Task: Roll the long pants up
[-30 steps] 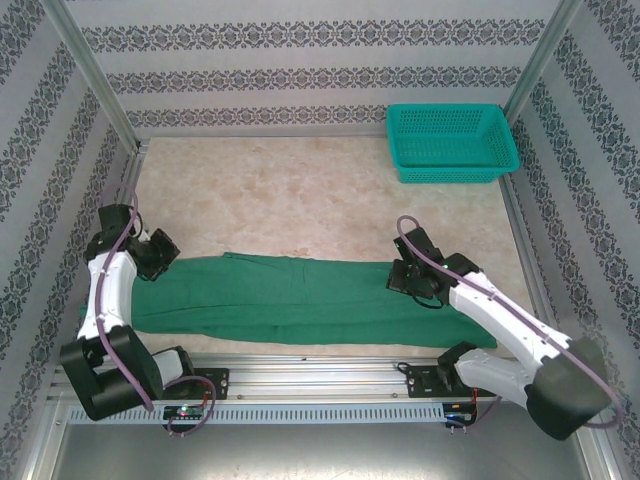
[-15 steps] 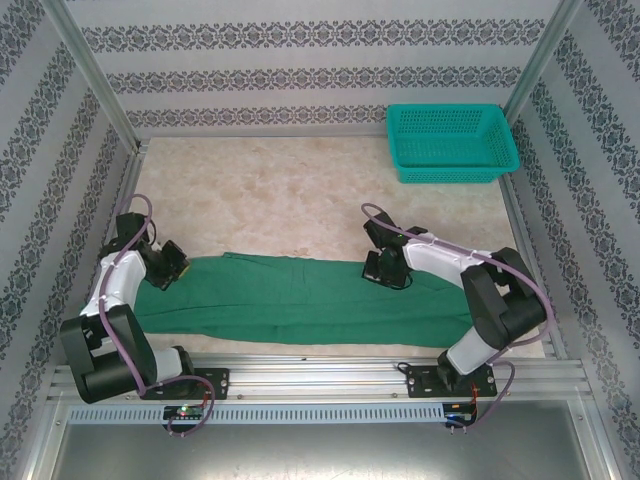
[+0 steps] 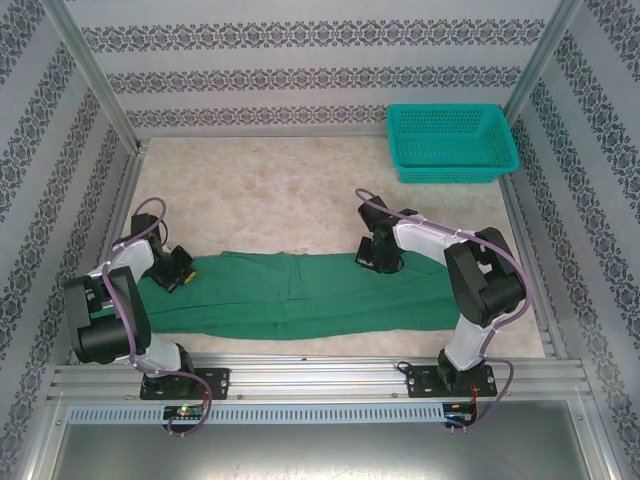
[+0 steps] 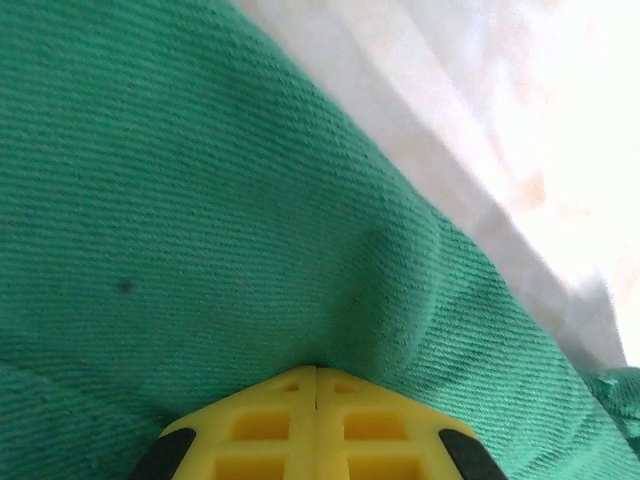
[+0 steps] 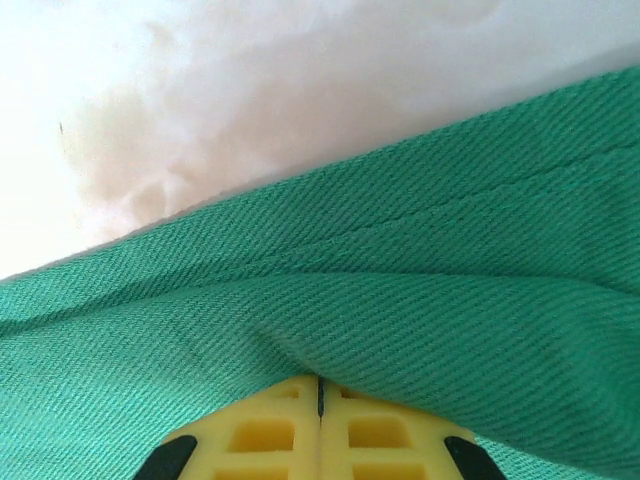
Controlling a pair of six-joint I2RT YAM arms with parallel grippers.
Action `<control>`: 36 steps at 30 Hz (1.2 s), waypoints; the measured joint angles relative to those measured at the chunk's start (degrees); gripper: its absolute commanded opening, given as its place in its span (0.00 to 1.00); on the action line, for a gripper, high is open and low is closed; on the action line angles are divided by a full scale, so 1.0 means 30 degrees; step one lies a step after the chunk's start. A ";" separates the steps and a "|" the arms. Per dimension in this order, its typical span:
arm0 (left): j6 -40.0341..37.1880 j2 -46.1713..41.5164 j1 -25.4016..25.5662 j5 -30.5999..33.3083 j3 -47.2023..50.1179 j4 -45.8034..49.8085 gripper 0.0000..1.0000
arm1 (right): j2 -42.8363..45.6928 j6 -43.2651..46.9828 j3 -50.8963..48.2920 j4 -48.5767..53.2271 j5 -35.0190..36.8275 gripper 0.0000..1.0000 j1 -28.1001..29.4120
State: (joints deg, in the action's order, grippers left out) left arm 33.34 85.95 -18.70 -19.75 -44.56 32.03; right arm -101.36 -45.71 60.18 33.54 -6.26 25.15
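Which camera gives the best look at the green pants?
The top external view: the long pants lie spread lengthwise across the table, nearly whole. Each wrist view gives a close patch of green weave, bunched where the left pincer and right pincer pinch it.

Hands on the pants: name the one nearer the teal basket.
The right hand, shut on the long pants' far edge, with the teal basket beyond it at the far right. The left hand grips the pants' left end, much farther off.

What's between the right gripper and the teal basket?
Bare tabletop runs from the right gripper, shut on the pants, to the basket, per the top view.
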 measured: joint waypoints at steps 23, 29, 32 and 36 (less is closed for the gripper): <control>0.1035 0.9785 0.1974 0.2820 -1.2305 0.0313 0.16 | -0.5384 0.1829 0.8641 0.1865 -0.0233 0.03 -0.4983; 0.0525 0.7402 0.2601 0.3468 -1.2896 0.0692 0.44 | -0.0364 0.2958 0.7395 0.2812 0.1814 0.81 -0.6346; 0.0379 0.5661 0.3104 0.3009 -1.3347 0.0721 0.42 | 0.3286 0.3825 0.7359 0.3344 0.1974 0.82 -0.8830; 0.0313 0.4626 0.3330 0.1792 -1.2655 -0.0087 0.35 | 0.5566 0.4758 0.6790 0.4073 0.1778 0.81 -1.3355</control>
State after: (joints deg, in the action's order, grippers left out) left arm 34.28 99.83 -8.71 -14.37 -82.52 31.77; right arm -84.66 -31.44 80.55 45.76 -0.93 -14.92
